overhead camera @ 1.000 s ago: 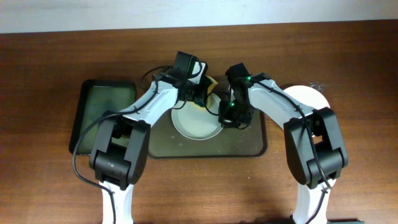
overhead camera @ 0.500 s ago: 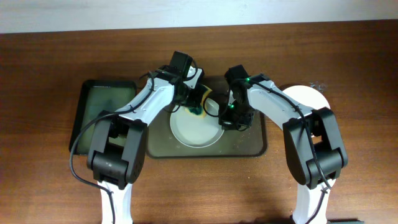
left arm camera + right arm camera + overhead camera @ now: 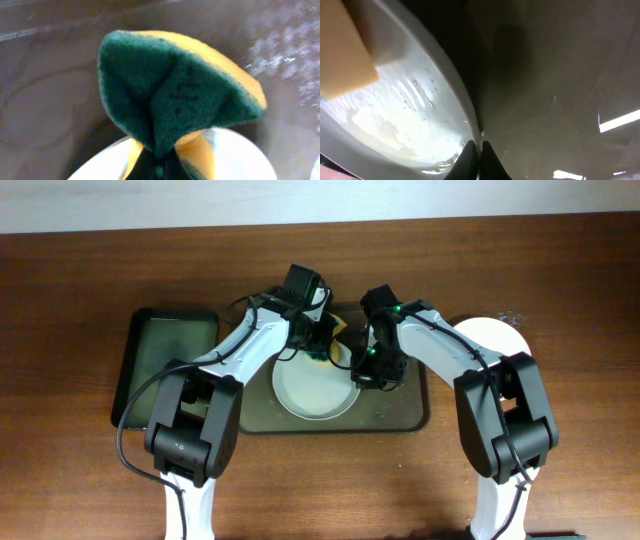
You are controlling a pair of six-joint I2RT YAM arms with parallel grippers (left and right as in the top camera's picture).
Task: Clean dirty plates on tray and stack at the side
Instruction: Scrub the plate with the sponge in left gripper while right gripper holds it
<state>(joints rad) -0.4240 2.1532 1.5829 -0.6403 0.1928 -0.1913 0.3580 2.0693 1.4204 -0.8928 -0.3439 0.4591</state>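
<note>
Folded sponge (image 3: 175, 95) in front of plate (image 3: 235, 155) mostly off-frame.

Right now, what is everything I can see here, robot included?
big tray: one, dark olive-brown, table centre.
white plate: one, white, on the big tray.
second plate: one, white, right of the big tray.
small tray: one, dark green, left of the big tray.
sponge: one, yellow and green, over the white plate's rim.
table: one, brown wood.
left tool: one, black, shut on the sponge.
right tool: one, black, pinching the white plate's rim.
</note>
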